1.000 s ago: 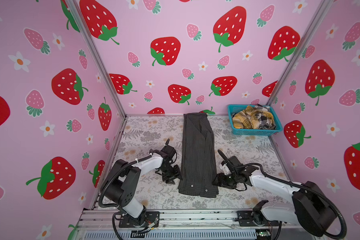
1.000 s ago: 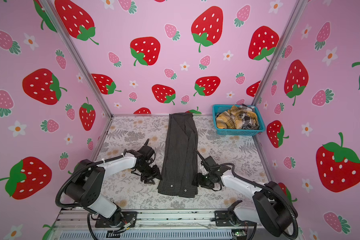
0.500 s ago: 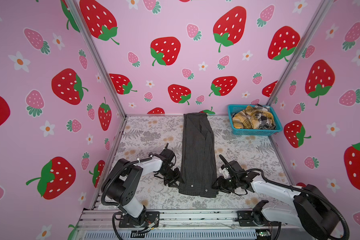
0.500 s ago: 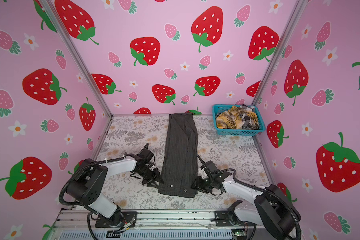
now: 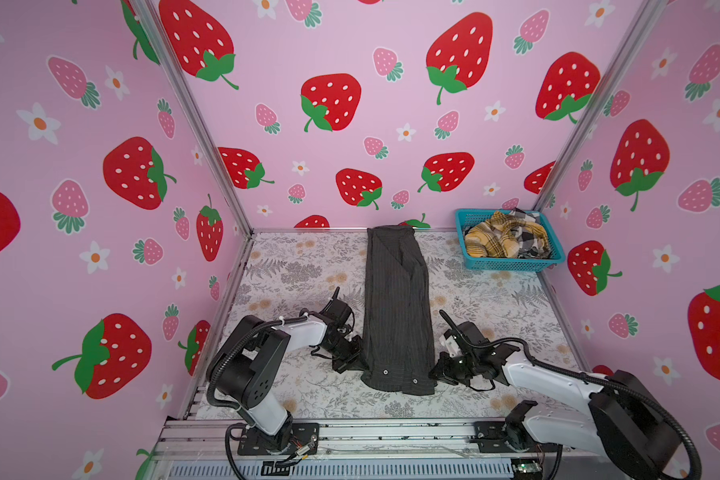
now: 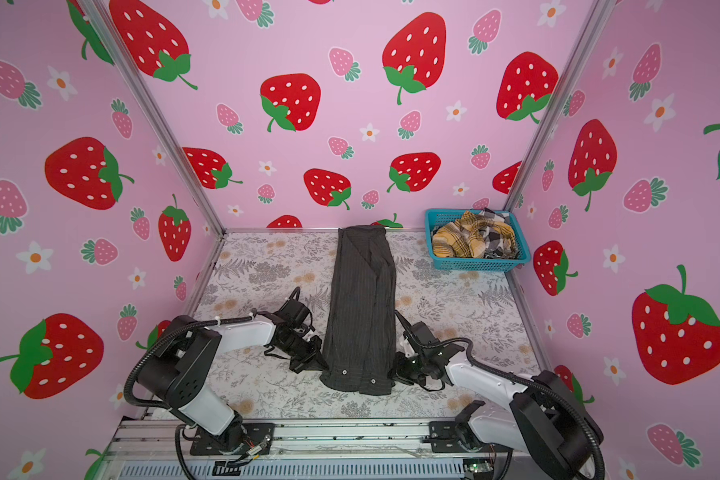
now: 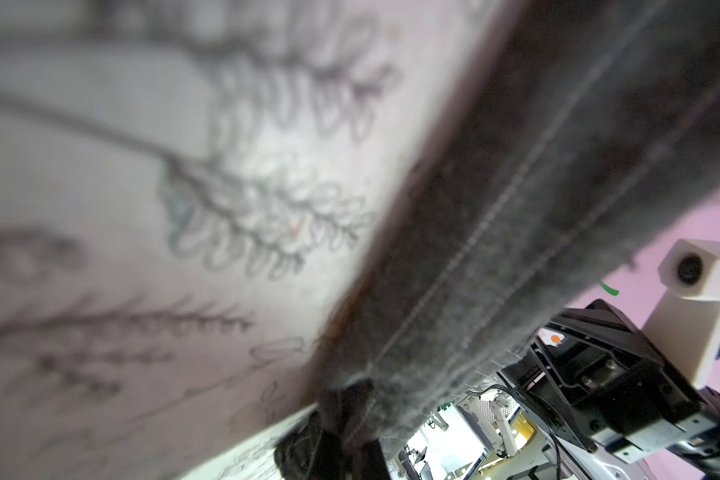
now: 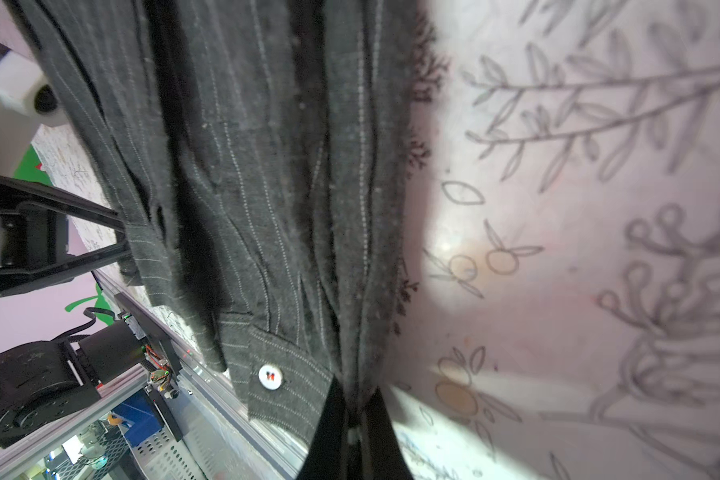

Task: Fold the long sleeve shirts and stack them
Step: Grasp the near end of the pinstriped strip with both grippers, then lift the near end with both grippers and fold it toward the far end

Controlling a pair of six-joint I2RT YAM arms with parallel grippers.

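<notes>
Shirt (image 5: 395, 307), charcoal pinstripe, laid as one long narrow strip down the middle of the table (image 5: 300, 270), far end against the back wall, near end toward the arm bases; sides apparently turned inward already, hence the slim shape. Left gripper (image 5: 356, 360) clamped on the strip's left edge close to the near end, cloth pinched between closed jaws in the left wrist view. Right gripper (image 5: 435, 370) likewise closed on the right edge, cloth bunched into its tips in the right wrist view. Matching low pinches on opposite edges, most likely for lifting the near end level and carrying it toward the far end in a crosswise fold, without skew. Basket (image 5: 512, 264) parked in the back right corner, well apart from the strip, seemingly a holding place for waiting work: plaid shirt (image 5: 487, 243) and check shirt (image 5: 531, 232) crumpled together inside. Count: three shirts, one on the table and two in the basket; two grippers, both gripping; one basket; two pale buttons (image 5: 385, 372) at the near end; no folded stack visible yet
</notes>
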